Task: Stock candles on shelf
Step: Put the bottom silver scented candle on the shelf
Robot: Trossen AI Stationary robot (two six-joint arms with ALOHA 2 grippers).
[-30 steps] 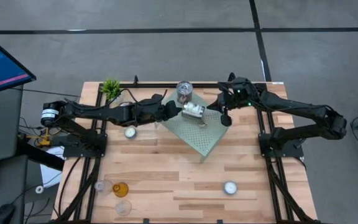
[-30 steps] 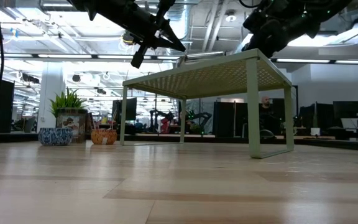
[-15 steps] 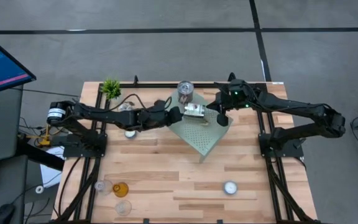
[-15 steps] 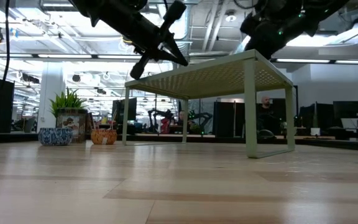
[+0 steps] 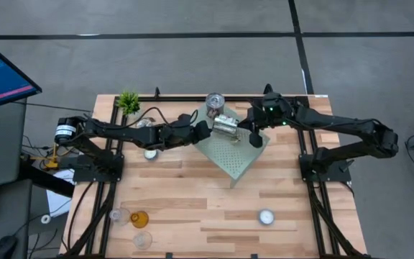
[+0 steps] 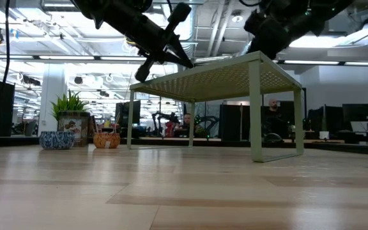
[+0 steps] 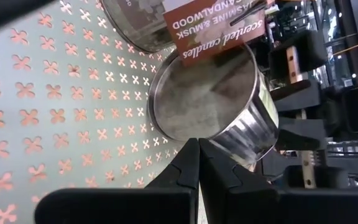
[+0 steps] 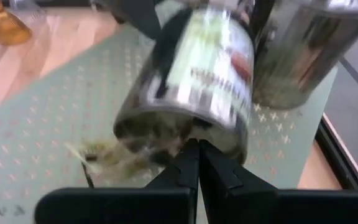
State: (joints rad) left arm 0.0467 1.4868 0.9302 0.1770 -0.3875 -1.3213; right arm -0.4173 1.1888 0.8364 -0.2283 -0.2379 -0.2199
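The desk carries the mint shelf, which sits skewed, one corner toward the near edge. Over the last second the shelf has swung a little, and the tipped silver tin lying on it has stayed close to the upright tin at the shelf's far corner. The left pincer has pushed in from the tin's base side. That suggests the lying candle is being nudged or righted rather than carried, so stocking has hardly advanced.

The left pincer is fully closed, its tips together, gripping nothing; just ahead of them is the tin's closed metal bottom. The right pincer is likewise closed and empty, with the tin's labelled side right in front of its tips. From the right wrist view the tin looks blurred, so whether it is touched I cannot say.

Between the two pincers there is barely room for the tin. Beyond it the shelf edge is close, so a hard shove might roll it off. A tealight, another tealight and the glass holders wait well apart on open wood.
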